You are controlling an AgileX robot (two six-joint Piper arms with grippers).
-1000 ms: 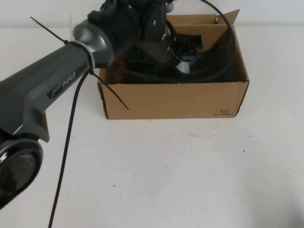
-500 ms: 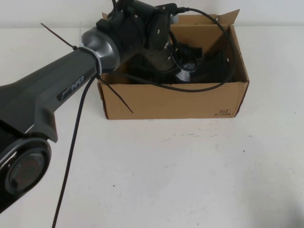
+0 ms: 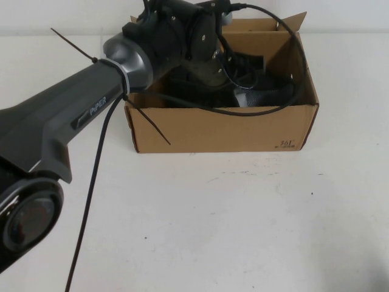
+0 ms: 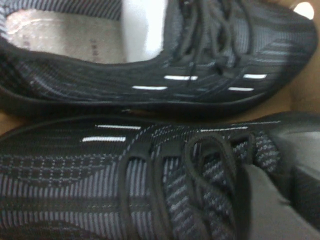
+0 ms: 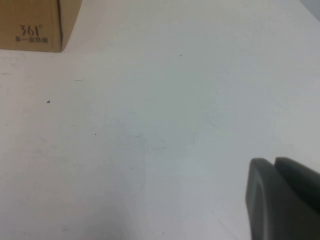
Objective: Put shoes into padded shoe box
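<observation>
high view: left gripper has lowered slightly inside box
shoes: both in box
left jaws: cannot tell
right gripper: off beside box, jaws together, empty

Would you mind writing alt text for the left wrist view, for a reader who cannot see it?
Two black knit lace-up sneakers with short white dashes lie side by side and touching, filling the view: one showing its grey-white lining, the other showing mostly laces. A dark finger of the left gripper sits against the second sneaker, and brown cardboard box shows at the edge.

"PiPER" on arm; "361°" on box.
</observation>
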